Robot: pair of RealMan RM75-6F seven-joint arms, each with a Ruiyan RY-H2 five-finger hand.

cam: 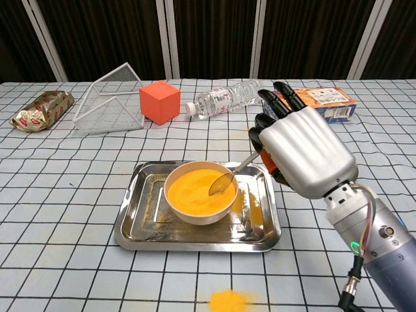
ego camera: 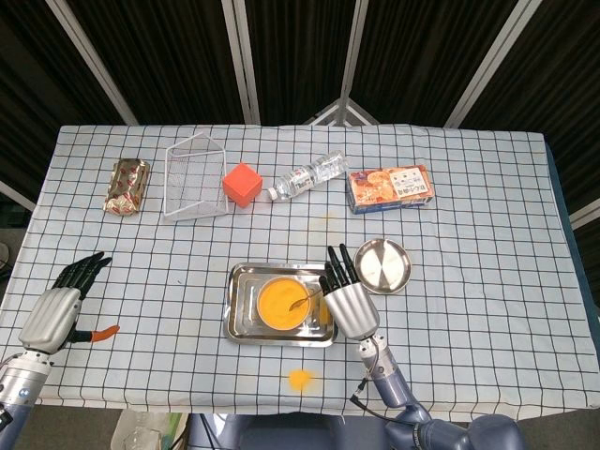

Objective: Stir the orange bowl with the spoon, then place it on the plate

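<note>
One spoon (cam: pixel 226 181) in one orange bowl (cam: pixel 199 193), right hand (cam: pixel 300 151) gripping.

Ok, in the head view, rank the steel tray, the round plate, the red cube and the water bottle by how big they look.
1. Steel tray, clearly largest.
2. Round plate.
3. Water bottle, longer than the plate but slimmer, so that ordering is unsure.
4. Red cube, smallest.

table (ego camera: pixel 487 234), checked cloth | tray (ego camera: pixel 240 323) | plate (ego camera: pixel 382 265) | bottle (ego camera: pixel 307 175) | cube (ego camera: pixel 242 184)
</note>
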